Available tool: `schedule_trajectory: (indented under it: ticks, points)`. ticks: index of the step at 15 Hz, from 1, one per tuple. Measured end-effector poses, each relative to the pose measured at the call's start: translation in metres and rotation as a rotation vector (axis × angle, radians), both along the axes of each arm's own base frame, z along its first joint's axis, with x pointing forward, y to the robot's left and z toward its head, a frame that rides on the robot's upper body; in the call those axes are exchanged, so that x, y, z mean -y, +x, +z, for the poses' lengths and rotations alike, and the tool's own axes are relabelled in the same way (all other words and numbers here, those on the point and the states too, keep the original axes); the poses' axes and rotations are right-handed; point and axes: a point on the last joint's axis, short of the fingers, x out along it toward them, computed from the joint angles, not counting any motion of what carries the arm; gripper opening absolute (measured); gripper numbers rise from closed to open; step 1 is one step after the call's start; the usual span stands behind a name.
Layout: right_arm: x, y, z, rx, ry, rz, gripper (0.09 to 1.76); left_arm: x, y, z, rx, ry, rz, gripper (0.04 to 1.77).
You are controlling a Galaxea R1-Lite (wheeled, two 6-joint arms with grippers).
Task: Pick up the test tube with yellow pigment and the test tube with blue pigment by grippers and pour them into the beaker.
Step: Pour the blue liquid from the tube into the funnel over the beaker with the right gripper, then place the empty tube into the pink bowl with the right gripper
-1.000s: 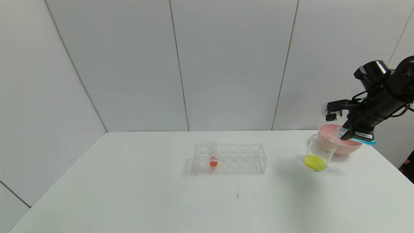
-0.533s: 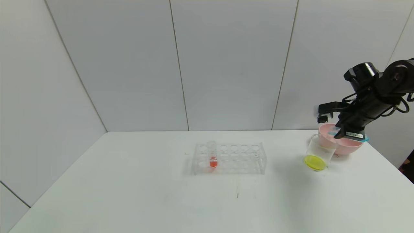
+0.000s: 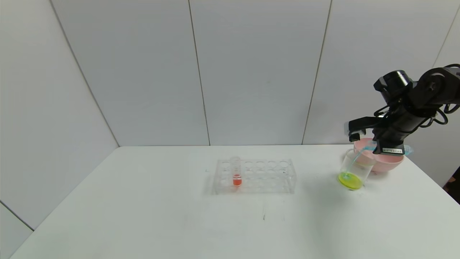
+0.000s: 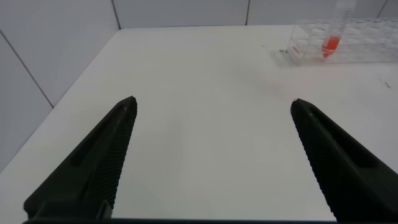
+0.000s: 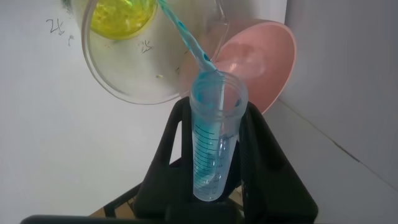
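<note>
My right gripper is shut on the blue test tube and holds it tipped over the beaker. A thin blue stream runs from the tube's mouth into the beaker, which holds yellow liquid with a blue spot in it. The tube's tip sticks out behind the fingers. The yellow test tube is out of view. My left gripper is open and empty over bare table, off to the rack's side.
A pink bowl stands right behind the beaker, under my right gripper. A clear many-holed rack at the table's middle holds one tube of red-orange liquid. The table's right edge runs close to the bowl.
My right gripper has moved slightly left and tipped the blue tube further. Blue liquid now streams into the beaker, and a blue spot shows in the yellow liquid.
</note>
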Motion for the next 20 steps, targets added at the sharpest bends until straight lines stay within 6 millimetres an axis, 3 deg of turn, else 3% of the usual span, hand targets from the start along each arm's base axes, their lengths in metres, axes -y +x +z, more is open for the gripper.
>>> schedule_trajectory:
  ticks: [20]
  points:
    - [-0.023, -0.006, 0.009, 0.001, -0.301, 0.01, 0.49, 0.0, 0.0, 0.0, 0.0, 0.0, 0.0, 1.76]
